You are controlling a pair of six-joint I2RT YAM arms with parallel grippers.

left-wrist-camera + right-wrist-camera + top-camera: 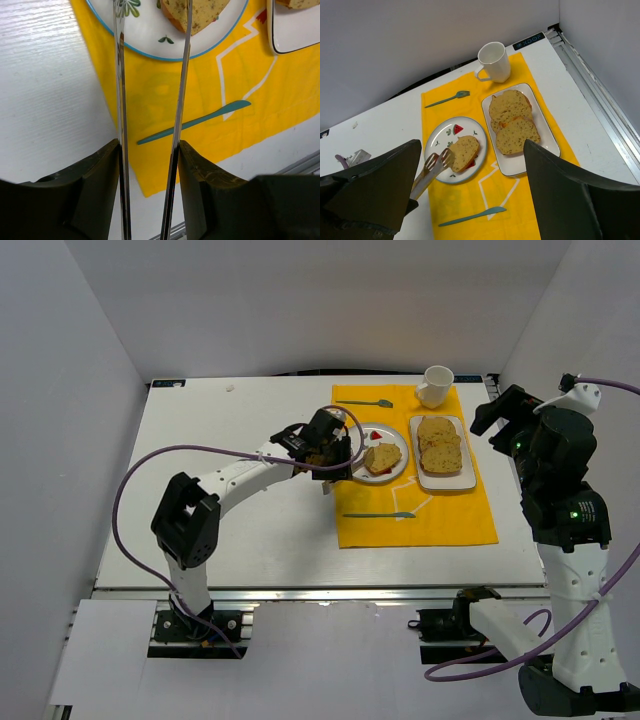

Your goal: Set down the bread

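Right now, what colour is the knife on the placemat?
The knife is teal; the left wrist view shows it best.

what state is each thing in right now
bread: lying flat on round plate
tongs: held by left gripper, tips apart
other two slices: overlapping on rectangular tray
mug: upright
right gripper: open, holding nothing
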